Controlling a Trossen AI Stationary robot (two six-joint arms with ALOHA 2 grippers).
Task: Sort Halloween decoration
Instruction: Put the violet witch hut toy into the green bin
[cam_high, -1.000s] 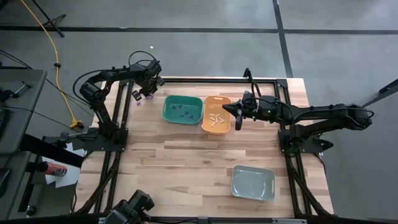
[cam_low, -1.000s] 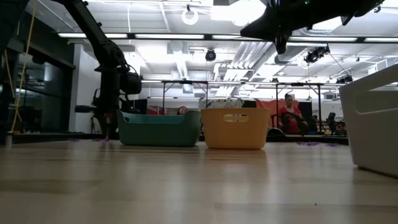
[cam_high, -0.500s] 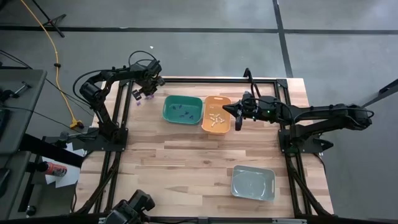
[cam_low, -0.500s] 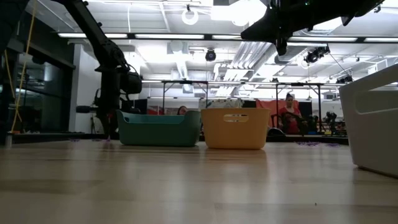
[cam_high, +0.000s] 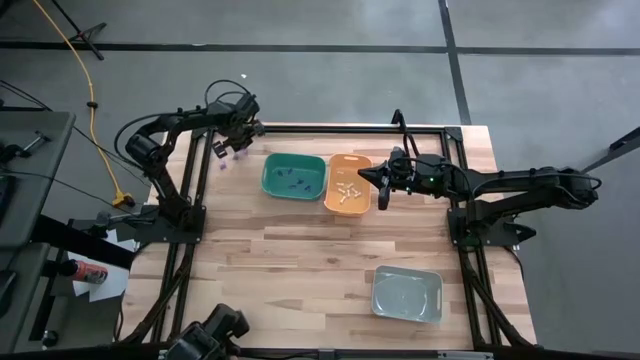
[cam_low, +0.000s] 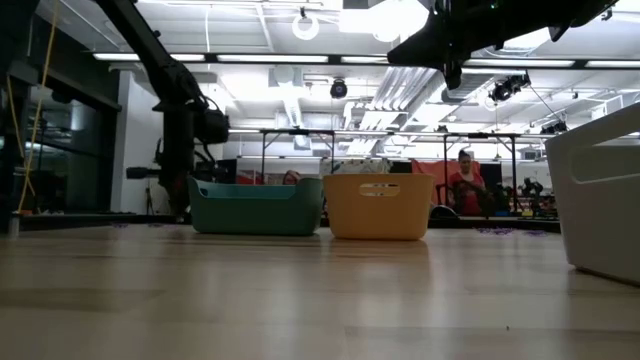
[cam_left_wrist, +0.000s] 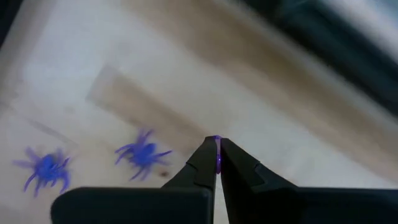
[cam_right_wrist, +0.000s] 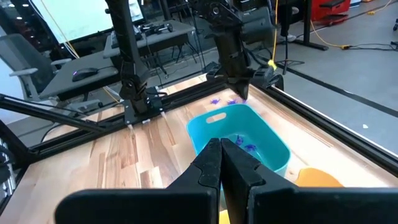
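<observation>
Left jaws closed since, spindly spider (cam_left_wrist: 217, 155) (purple)

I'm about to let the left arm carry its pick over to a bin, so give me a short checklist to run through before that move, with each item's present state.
1. Left gripper shut on a purple trinket: ok, a purple sliver shows between the jaws.
2. Grip secure enough to carry: cannot tell, only a thin edge is pinched.
3. Green bin already holds purple pieces and has room: ok.
4. Right gripper clear of the green bin: ok, it hangs shut by the orange bin.
5. Two purple spiders left on the table near the left gripper for later picks: ok.
</observation>
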